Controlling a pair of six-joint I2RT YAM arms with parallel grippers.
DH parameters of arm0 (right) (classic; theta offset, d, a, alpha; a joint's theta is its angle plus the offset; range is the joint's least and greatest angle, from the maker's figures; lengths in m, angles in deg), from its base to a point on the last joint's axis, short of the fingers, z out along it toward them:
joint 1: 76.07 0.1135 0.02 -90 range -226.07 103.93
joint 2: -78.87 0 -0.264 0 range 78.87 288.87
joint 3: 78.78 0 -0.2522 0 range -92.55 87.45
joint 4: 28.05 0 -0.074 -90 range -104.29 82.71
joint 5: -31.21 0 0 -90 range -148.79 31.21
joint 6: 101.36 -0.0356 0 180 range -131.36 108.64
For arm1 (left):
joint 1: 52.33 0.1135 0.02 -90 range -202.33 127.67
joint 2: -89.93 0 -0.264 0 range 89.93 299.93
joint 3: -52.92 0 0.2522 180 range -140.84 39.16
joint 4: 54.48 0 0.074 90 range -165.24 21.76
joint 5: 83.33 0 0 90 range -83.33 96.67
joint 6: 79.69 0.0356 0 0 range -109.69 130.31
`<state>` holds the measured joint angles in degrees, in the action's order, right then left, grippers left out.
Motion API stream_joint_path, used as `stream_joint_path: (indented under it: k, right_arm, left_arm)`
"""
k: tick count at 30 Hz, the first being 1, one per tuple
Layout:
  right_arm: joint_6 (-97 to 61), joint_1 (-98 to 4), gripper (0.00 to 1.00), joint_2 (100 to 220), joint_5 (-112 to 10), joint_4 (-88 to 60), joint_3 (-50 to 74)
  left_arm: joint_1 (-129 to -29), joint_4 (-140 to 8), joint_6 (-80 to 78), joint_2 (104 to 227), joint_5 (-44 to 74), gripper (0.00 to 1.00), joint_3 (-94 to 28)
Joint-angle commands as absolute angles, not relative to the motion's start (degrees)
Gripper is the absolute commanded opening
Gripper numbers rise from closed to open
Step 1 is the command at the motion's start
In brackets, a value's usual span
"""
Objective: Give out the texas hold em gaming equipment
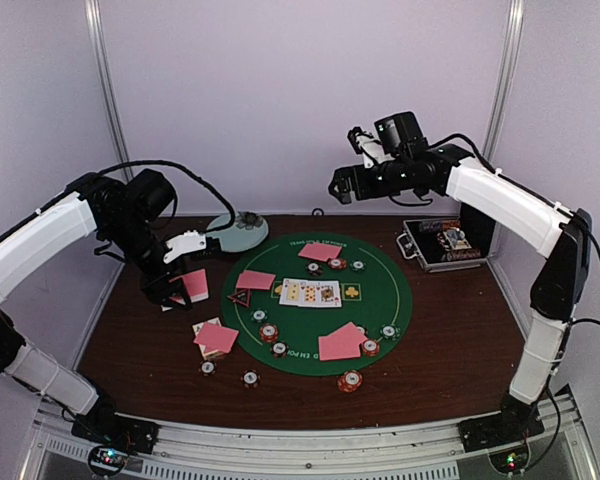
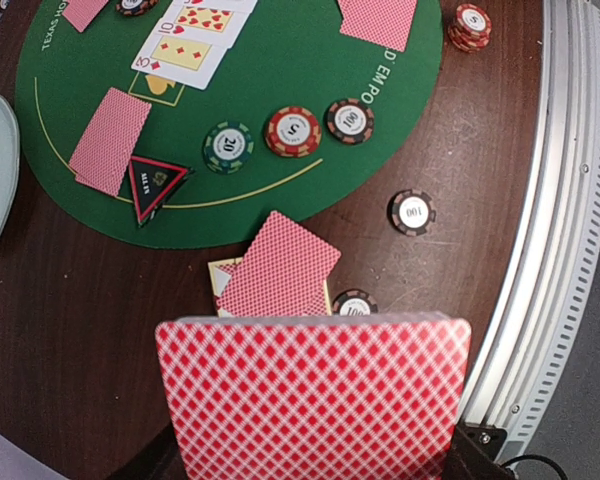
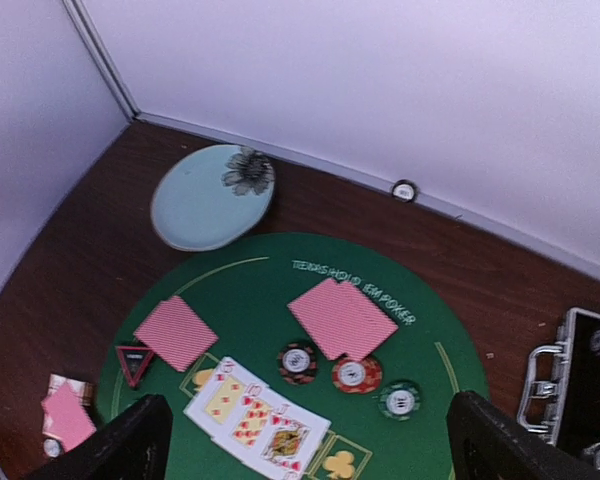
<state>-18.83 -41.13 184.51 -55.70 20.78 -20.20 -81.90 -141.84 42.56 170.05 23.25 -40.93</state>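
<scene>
The left gripper (image 1: 170, 288) is clamped on a stack of pink-backed playing cards (image 2: 313, 395), lower centre of its wrist view. The right gripper (image 1: 341, 186) hangs spread and empty, upper right overhead. The round green felt mat (image 3: 250, 287) reads "TEXAS HOLD EM POKER". A dark striped poker chip (image 2: 412, 212) reads "100".

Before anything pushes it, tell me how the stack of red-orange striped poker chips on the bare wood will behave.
The red-orange striped chip stack looks several discs high, so a sideways push would probably shear it apart. It sits on the dark wooden table, off the green felt mat, so it likely slides easily. A chip tipped on edge could roll.
</scene>
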Motion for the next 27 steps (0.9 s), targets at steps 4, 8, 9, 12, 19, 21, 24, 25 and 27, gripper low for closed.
stream_joint_path:
  k: [4, 8, 9, 12, 19, 21, 24, 25, 27]
  right_arm:
    - [-40.3, -45.4, 0.99, 185.4, -23.9, 13.0, -18.4]
    - [-44.1, -44.5, 1.0, 185.4, -22.4, 9.3, -14.9]
    - [-43.7, -43.9, 0.99, 185.2, -23.3, 9.9, -14.8]
    - [-44.9, -41.9, 1.0, 185.1, -22.9, 9.1, -14.2]
    - [-54.8, -35.0, 0.92, 187.3, -21.9, 4.0, -10.5]
    - [-57.6, -33.0, 0.9, 188.7, -21.0, 1.8, -9.5]
    - [-60.8, -29.8, 0.89, 190.7, -20.0, -1.4, -8.7]
    - [-61.8, -28.8, 0.89, 191.1, -19.9, -2.8, -8.3]
    - [-63.9, -27.1, 0.89, 191.8, -19.5, -5.6, -8.0]
  left_arm:
    - [-81.8, -141.5, 42.7, 168.5, 23.5, 0.0, -42.0]
    - [-81.8, -141.4, 42.7, 168.4, 23.4, 0.0, -42.0]
    - [-81.8, -141.3, 42.6, 168.5, 23.3, 0.0, -42.0]
    - [-81.8, -141.2, 42.6, 168.6, 23.4, 0.0, -42.0]
    - [-81.8, -140.8, 42.2, 169.1, 23.8, 0.0, -42.2]
    - [-81.8, -140.8, 42.0, 169.1, 24.0, 0.0, -42.3]
    - [-81.8, -140.8, 41.7, 169.1, 24.5, 0.0, -42.2]
    - [-81.8, -140.8, 41.7, 169.1, 24.5, 0.0, -42.2]
    - [-81.8, -140.7, 41.6, 169.0, 24.5, 0.0, -42.1]
